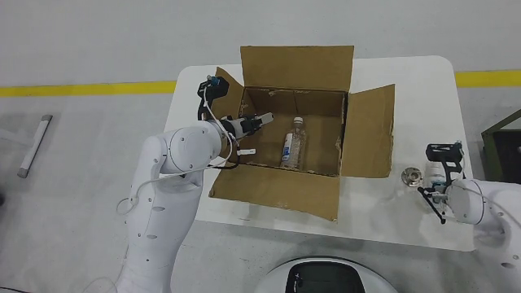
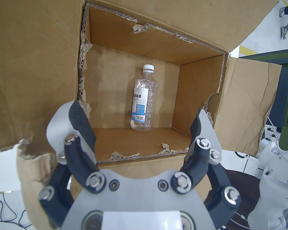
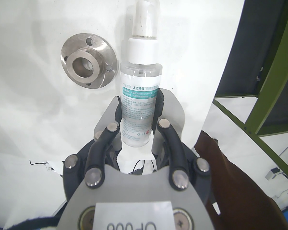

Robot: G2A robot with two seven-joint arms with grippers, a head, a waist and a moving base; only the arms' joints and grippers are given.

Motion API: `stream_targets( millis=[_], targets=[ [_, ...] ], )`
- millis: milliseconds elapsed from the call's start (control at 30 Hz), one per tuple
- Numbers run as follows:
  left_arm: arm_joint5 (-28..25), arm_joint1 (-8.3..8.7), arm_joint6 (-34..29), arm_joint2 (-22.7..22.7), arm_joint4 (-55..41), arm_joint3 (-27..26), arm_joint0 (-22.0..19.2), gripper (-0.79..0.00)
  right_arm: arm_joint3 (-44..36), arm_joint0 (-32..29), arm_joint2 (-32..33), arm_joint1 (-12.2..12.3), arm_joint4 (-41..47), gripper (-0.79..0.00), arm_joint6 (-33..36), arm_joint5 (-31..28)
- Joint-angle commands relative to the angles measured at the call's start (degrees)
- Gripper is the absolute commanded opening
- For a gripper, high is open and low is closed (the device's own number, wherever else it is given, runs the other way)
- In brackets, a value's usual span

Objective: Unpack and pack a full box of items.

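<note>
An open cardboard box (image 1: 368, 130) stands on the white table (image 1: 407, 220) with its flaps spread. A clear plastic bottle (image 1: 293, 143) with a white cap lies on the box floor (image 2: 143, 101). My left gripper (image 1: 262, 120) hangs open over the box's left rim, nothing between its fingers (image 2: 79, 118). Near the table's right edge my right gripper (image 3: 139, 111) is shut on a small clear spray bottle (image 3: 140, 77) with a white collar and clear cap. A steel flange (image 3: 88, 59) lies on the table beside that bottle (image 1: 412, 177).
A dark green frame (image 1: 501, 142) stands just past the table's right edge (image 3: 273, 56). The box walls (image 2: 196, 92) are torn along their upper edges. A yellow floor line (image 1: 81, 89) runs behind the table.
</note>
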Motion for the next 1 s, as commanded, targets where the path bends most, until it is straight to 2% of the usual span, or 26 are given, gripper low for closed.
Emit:
stream_targets(
  millis=[0,300,533,667,967],
  targets=[
    [0.0,0.00,0.0,0.0,0.0,0.0,0.0,0.000,-0.7,0.2,1.4,0.0,1.7,-0.785,-0.1,0.2],
    [0.0,0.00,0.0,0.0,0.0,0.0,0.0,0.000,-7.6,1.5,10.6,0.0,15.2,-0.785,-0.3,1.2],
    [0.0,0.00,0.0,0.0,0.0,0.0,0.0,0.000,-16.3,7.6,15.6,0.0,32.9,-0.785,-0.8,2.5],
    [-0.5,0.17,3.2,-1.5,-0.9,-0.6,2.0,0.000,-16.4,13.5,11.7,0.3,39.9,-0.785,-0.6,2.2],
    [-1.3,1.14,5.5,-6.2,-1.1,-4.5,6.0,0.000,-8.9,25.5,-7.2,0.5,39.6,-0.785,-4.4,6.0]
  ],
)
